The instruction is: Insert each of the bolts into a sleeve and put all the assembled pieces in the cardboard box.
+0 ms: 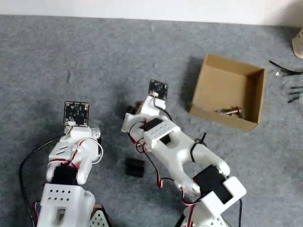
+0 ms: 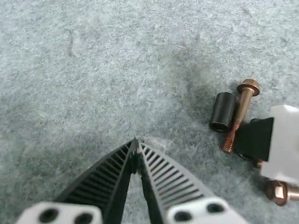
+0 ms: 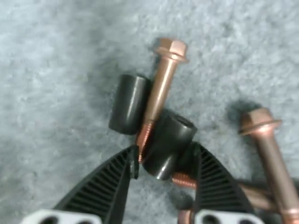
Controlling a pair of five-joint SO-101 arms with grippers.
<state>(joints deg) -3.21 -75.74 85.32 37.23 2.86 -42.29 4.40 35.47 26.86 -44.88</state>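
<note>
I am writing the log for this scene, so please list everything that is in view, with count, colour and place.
carpet: one, grey, under everything.
bolts: at least three, copper, in front of the right arm.
sleeves: two, black, among the bolts.
box: one, brown, right of the arms.
piece: one, copper-toned, inside the box.
sleeves: two more, black, between the arms.
cables: a few, black, past the box.
white thing: one, far right edge, cut off.
left claw: one, black, shut over bare carpet.
right claw: one, black, open around one sleeve.
</note>
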